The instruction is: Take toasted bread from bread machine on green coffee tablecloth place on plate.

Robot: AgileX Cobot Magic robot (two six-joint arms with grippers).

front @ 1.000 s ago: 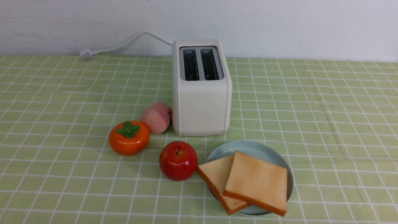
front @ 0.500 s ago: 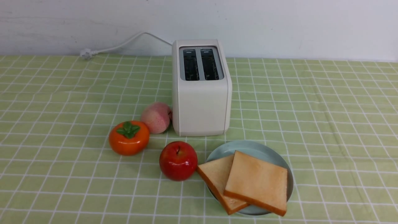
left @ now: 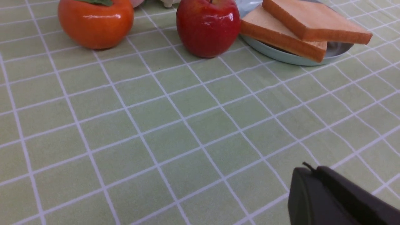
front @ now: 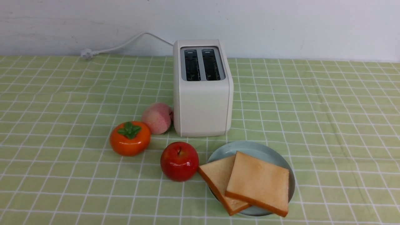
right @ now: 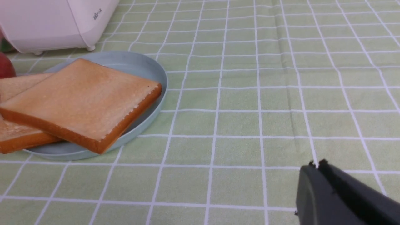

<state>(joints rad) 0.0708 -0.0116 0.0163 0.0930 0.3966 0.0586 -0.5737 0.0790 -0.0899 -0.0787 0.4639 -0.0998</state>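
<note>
Neither arm visible from the front. Only a dark black corner of the left gripper (left: 315, 187) caught in its wrist view, and likewise of the right gripper (right: 318, 181); both pairs of jaws pressed together, nothing between them, low over the cloth and apart from everything. Insides of the two dark slots in the boxy cream-white bread machine (front: 202, 103) too shadowed to make out. Lower slice largely covered by the upper one.

Both square golden-tan slices of toasted bread (front: 257, 182) lying on the round pale blue-green plate (front: 250, 147), in front of the toaster on the light yellow-green white-gridded tablecloth (front: 328, 125). Upper slice leaning across the lower, with corners of both overhanging the near rim.

Shiny red apple (front: 179, 161) just left of the plate, close against the lower slice's corner, contact unclear. Glossy orange persimmon with a green leafy cap (front: 129, 138) further left; pinkish peach (front: 157, 118) behind it, tight beside the toaster's left wall. White power cord (front: 125, 43) trailing from behind the toaster toward the left, plug resting at the cloth's far edge.
</note>
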